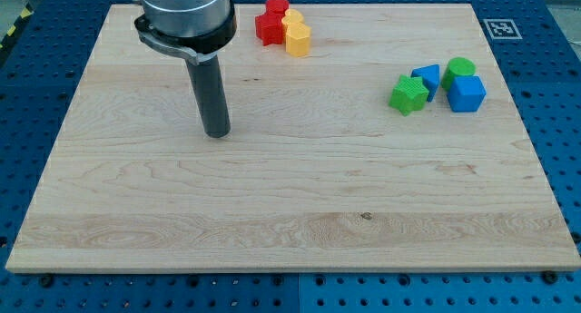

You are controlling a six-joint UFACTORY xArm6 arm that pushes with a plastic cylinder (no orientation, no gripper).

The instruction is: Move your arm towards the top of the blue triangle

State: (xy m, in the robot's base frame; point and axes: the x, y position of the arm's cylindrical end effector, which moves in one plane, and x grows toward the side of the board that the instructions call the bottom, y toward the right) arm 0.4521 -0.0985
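Note:
The blue triangle (428, 78) lies at the view's right, between a green star (408, 94) on its left and a blue cube (467, 92) on its right. A green cylinder (459, 70) stands just above the cube. My tip (217, 133) rests on the board at the view's left of centre, far to the left of the blue triangle and slightly below its level. It touches no block.
A red star (269, 27), a red cylinder (277, 6), a yellow block (293, 21) and a yellow hexagonal block (298, 40) cluster at the view's top centre, right of the rod. The wooden board (290, 204) sits on a blue perforated table. A marker tag (498, 28) sits at the top right corner.

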